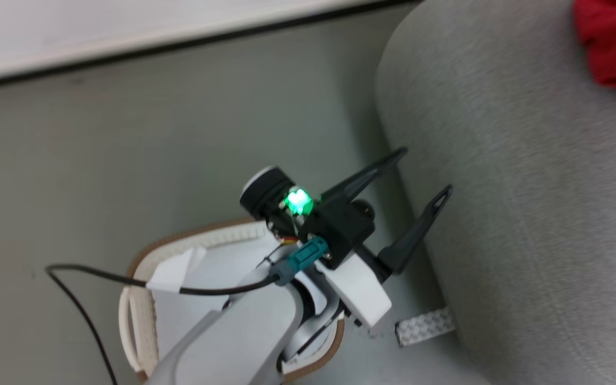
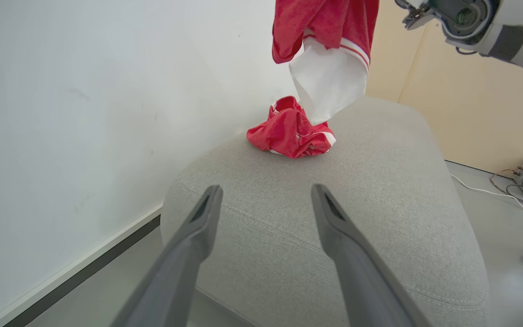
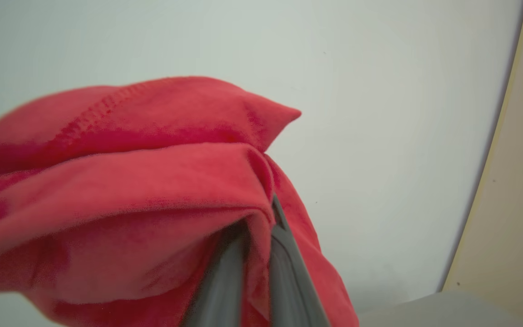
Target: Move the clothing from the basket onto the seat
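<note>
Head view: left pincer (image 1: 425, 170) agape, empty, beside seat (image 1: 527, 224) | right pincer (image 3: 260, 223) clamps clothing (image 3: 130, 181)

Dark left tool (image 1: 426, 169), pale forearm (image 1: 233, 331), black cable (image 1: 99, 275), green light (image 1: 297, 200), seemingly teal plug (image 1: 302, 259).

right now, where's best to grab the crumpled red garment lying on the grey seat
Pinch the raised top fold of the crumpled bright red fabric garment, coming from above: it sits bunched on the grey woven-fabric seat, its edges lying flat.
</note>
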Robot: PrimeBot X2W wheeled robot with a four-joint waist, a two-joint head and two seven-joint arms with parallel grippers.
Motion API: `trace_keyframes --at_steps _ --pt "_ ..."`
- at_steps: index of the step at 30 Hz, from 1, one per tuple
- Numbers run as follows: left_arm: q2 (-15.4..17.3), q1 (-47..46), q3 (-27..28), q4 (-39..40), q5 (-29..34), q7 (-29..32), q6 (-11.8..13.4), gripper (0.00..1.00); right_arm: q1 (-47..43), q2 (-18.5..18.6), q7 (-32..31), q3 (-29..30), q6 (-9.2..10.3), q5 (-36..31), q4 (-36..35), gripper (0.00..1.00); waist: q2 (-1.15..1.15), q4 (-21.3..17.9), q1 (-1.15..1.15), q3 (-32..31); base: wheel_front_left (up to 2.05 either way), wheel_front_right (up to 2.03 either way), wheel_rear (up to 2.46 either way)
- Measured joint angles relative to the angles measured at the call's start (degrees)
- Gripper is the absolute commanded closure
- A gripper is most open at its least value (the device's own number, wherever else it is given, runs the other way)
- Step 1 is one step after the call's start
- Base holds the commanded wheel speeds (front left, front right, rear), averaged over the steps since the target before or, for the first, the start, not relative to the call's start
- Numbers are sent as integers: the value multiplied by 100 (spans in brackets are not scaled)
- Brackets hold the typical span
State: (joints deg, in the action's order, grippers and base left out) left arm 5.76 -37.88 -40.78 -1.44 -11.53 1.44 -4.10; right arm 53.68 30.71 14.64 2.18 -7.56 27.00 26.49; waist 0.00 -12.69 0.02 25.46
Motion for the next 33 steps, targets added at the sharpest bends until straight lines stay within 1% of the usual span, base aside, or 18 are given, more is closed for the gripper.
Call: trace_keyframes --at_steps 4,6,8,10,13,14,15,16,17,20,24,26,29,31,33 --pt "-59 -404 -51 33 31 -1 -75 0 826 256 -167 758 1 -743 468 100 0 185 1 593 0 0 0" --pt "-103 -539 -112 26 11 -54 -119 0 1018 428 -255 1035 1 -1209 761 100 0 304 1 861 0 0 0" --pt "-133 -622 -116 4 -40 -165 -123 0 1076 501 -360 1295 0 -1694 1106 100 0 456 1 1070 0 0 0" --pt "-154 -661 -108 -25 -62 -261 -103 0 1074 475 -385 1603 0 -2156 1466 100 0 630 1 1216 0 0 0" --pt "-175 -675 -157 -142 -83 -364 -84 0 909 254 -343 2089 0 -2837 1941 100 0 867 1 1355 0 0 0" --pt "-180 -673 -179 -182 -85 -392 -65 0 783 155 -346 2221 0 -3080 2079 84 0 933 0 1378 0 0 0" --pt "-185 -670 -198 -213 -96 -416 -62 0 654 31 -343 2375 0 -3293 2187 72 0 988 0 1388 0 0 0" --pt "-189 -635 -193 -289 -132 -461 -37 0 500 -243 -308 2655 0 -3549 2345 53 0 1039 0 1348 0 0 0" --pt "-180 -609 -186 -326 -175 -477 -30 0 435 -344 -288 2730 0 -3682 2382 0 -1 1047 0 1304 0 0 0" --pt "-104 -524 -135 -412 -231 -530 5 0 319 -520 -183 2962 0 -3935 2431 0 0 1010 0 1118 0 0 0" --pt "-36 -295 -102 -492 -423 -656 -14 0 12 -780 -40 2963 0 -4154 2414 0 0 897 -1 728 0 0 0" --pt "34 -125 -40 -538 -487 -721 18 0 -179 -906 7 2850 0 -4162 2347 0 -1 840 -1 490 0 0 0" --pt "133 196 79 -656 -638 -836 182 0 -583 -1066 33 2595 0 -4159 2131 0 0 762 -2 79 0 0 0" --pt "191 489 159 -701 -804 -859 249 0 -891 -1190 34 2415 0 -4023 1791 0 0 718 -2 -227 0 0 0" --pt "286 761 219 -722 -824 -860 382 0 -1224 -1304 41 2185 0 -3851 1416 0 0 684 -3 -545 0 0 0"
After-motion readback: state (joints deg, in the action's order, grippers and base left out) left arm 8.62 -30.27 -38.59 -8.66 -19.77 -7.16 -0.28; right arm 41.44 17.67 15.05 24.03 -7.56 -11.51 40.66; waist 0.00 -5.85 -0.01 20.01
